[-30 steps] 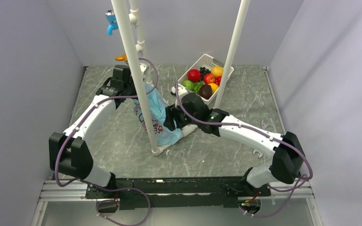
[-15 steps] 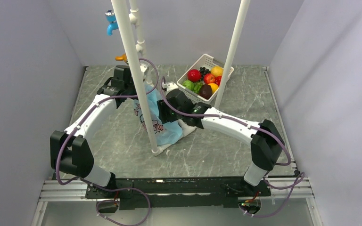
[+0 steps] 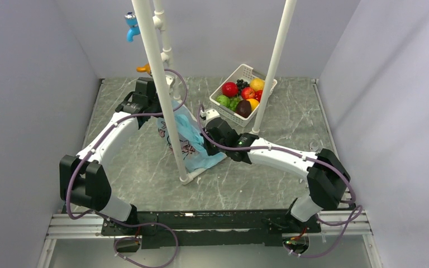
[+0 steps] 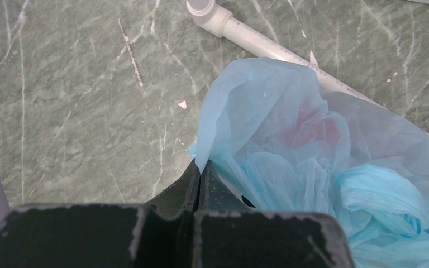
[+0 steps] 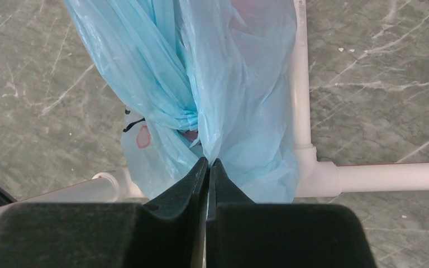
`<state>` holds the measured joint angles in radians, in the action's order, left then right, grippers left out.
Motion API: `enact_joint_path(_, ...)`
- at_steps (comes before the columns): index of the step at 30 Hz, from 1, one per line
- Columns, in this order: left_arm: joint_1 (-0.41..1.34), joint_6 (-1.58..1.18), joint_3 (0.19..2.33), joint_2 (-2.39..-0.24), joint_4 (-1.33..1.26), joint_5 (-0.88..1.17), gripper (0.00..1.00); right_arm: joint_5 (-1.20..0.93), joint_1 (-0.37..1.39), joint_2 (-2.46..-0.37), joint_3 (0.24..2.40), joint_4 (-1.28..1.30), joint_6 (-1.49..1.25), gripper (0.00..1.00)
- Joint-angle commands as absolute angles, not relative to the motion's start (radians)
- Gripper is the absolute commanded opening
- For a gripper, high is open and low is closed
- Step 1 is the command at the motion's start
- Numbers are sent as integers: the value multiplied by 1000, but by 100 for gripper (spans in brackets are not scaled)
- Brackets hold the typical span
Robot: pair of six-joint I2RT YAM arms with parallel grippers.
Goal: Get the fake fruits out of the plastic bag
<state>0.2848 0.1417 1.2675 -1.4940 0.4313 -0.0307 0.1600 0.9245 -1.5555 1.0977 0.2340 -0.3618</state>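
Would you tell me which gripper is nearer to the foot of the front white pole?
Right. The right gripper pinches the blue bag just beyond the pole's foot; the left gripper grips the bag's far edge, much farther from that foot.

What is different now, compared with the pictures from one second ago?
The right end effector swung left toward the plastic bag, then drew back slightly and closed on a fold of it. Unchanged: the left end effector stays shut on the bag's edge, and the white basket has not moved.
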Motion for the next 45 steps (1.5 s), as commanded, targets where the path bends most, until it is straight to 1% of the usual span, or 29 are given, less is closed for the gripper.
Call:
enact_joint_path(1,279,142,1267,-1447,381,-95,0,188,927,-1517,1075,208,-341,4)
enact_joint_path(7,267,129,1285,-1464,394,-30,0,172,926,-1492,1053,199,-348,4)
enact_joint_path(12,222,84,1283,-1469,391,-2,0,162,926,-1485,1032,183,-368,4)
enact_joint_path(18,183,36,1269,-1462,394,52,0,147,925,-1468,1013,148,-383,0)
enact_joint_path(22,187,-41,1293,-1453,464,67,0,123,924,-1483,1060,166,-389,0)
enact_joint_path(23,193,-61,1293,-1445,482,64,7,114,923,-1484,1067,163,-390,0)
enact_joint_path(24,193,-78,1294,-1435,503,67,17,104,923,-1482,1070,156,-389,0)
enact_joint_path(25,191,-103,1294,-1421,535,53,29,99,924,-1477,1070,148,-389,0)
enact_joint_path(26,187,-128,1288,-1404,563,40,42,96,924,-1475,1071,144,-390,0)
enact_joint_path(27,178,-151,1270,-1375,590,36,53,89,923,-1473,1079,141,-388,0)
enact_joint_path(28,165,-175,1250,-1340,613,35,67,81,924,-1475,1082,138,-388,0)
enact_joint_path(29,147,-208,1228,-1285,635,38,74,70,924,-1479,1084,133,-387,0)
enact_joint_path(30,127,-231,1207,-1236,656,55,78,58,923,-1483,1087,130,-386,0)
enact_joint_path(33,67,-297,1137,-1077,692,147,84,29,922,-1495,1091,119,-393,0)
enact_joint_path(35,47,-349,1092,-976,694,229,93,17,922,-1497,1086,106,-400,0)
enact_joint_path(37,42,-410,1034,-902,652,361,99,7,922,-1494,1083,92,-407,0)
enact_joint_path(40,42,-545,929,-846,543,490,99,5,923,-1492,1084,80,-419,0)
enact_joint_path(42,42,-616,842,-833,451,551,96,-13,922,-1492,1088,78,-425,0)
enact_joint_path(45,48,-664,752,-810,401,535,93,-28,922,-1488,1095,83,-431,0)
